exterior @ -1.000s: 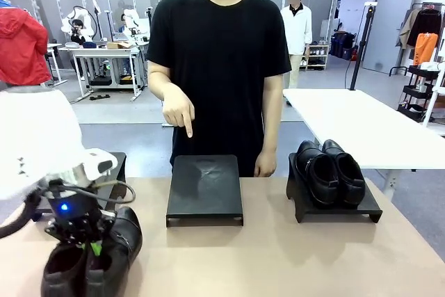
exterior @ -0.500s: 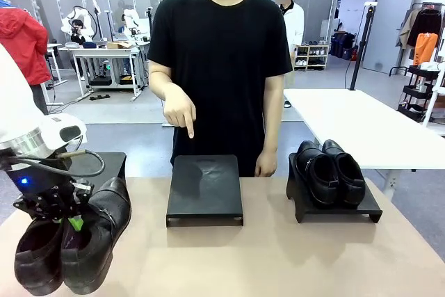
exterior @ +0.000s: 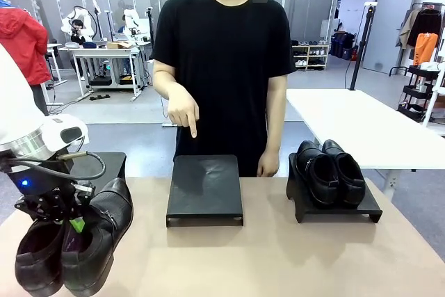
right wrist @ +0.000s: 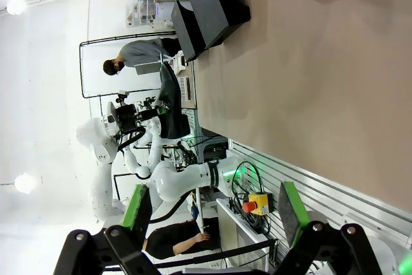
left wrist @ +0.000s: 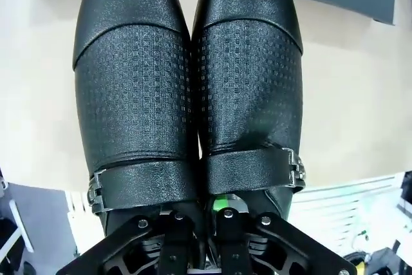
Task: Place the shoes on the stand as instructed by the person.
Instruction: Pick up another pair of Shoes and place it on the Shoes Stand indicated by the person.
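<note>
My left gripper (exterior: 74, 223) is shut on the inner walls of a pair of glossy black shoes (exterior: 73, 248) with straps and metal buckles. It holds them off the table at the near left, toes pointing toward the stands. In the left wrist view the same shoes (left wrist: 135, 94) lie side by side in front of my left gripper (left wrist: 209, 209). The person (exterior: 222, 53) stands at the far side and points a finger (exterior: 192, 129) down at the bare middle stand (exterior: 205, 187). A second pair of black shoes (exterior: 330, 170) rests on the right stand (exterior: 368, 208). My right gripper (right wrist: 214, 217) is open over the table with nothing in it.
A third black stand (exterior: 111, 163) sits at the far left, partly behind my left arm. The tan tabletop (exterior: 278, 255) is bare between the stands and the near edge. A white table (exterior: 361, 126) stands behind at the right.
My left gripper has lifted the buckled shoes off the table and swung them a little to the left. The person's hand keeps pointing at the middle stand.
</note>
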Available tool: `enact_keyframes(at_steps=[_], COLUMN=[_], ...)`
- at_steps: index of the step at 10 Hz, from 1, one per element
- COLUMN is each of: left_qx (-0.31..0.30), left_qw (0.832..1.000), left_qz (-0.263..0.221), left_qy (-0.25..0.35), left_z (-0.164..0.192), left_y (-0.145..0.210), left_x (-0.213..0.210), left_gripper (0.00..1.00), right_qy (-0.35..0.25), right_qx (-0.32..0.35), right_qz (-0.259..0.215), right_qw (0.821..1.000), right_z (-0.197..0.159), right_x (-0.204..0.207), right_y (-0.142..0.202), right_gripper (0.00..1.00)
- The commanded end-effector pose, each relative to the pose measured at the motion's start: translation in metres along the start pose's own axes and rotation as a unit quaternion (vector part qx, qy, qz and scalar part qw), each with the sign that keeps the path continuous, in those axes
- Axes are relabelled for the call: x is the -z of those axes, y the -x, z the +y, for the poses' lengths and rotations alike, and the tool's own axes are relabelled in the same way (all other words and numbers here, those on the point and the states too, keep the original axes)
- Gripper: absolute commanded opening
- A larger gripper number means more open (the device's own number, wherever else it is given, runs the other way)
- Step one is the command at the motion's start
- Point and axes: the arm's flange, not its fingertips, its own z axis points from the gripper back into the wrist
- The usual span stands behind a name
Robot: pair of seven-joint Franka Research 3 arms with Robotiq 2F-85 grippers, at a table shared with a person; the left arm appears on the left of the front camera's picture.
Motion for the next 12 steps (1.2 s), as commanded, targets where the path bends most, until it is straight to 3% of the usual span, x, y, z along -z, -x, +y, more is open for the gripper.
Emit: enact_keyframes(at_steps=[1, 2, 3, 4, 12], left_qx=[-0.001, -0.001, -0.001, -0.002, -0.018], left_qw=[1.0, 1.0, 1.0, 0.999, 0.997], left_qz=[-0.007, -0.007, 0.0, -0.042, -0.058], left_qy=[0.0, 0.0, 0.0, -0.029, -0.05], left_z=[0.0, 0.0, 0.0, -0.008, -0.137], left_y=[-0.001, -0.001, 0.0, -0.01, -0.102], left_x=[-0.005, -0.005, 0.0, -0.006, -0.026], left_gripper=[0.0, 0.0, 0.12, 0.12, 0.12], right_qy=[0.0, 0.0, 0.0, 0.0, 0.0], right_qx=[-0.006, -0.006, -0.006, -0.006, -0.006], right_qz=[0.004, 0.004, 0.004, 0.004, 0.004], right_qw=[1.0, 1.0, 1.0, 1.0, 1.0], right_z=[0.001, 0.001, 0.001, 0.001, 0.001], right_x=[-0.002, -0.002, -0.002, -0.002, -0.002], right_y=[0.003, 0.003, 0.003, 0.003, 0.003], right_gripper=[1.0, 1.0, 1.0, 1.0, 1.0])
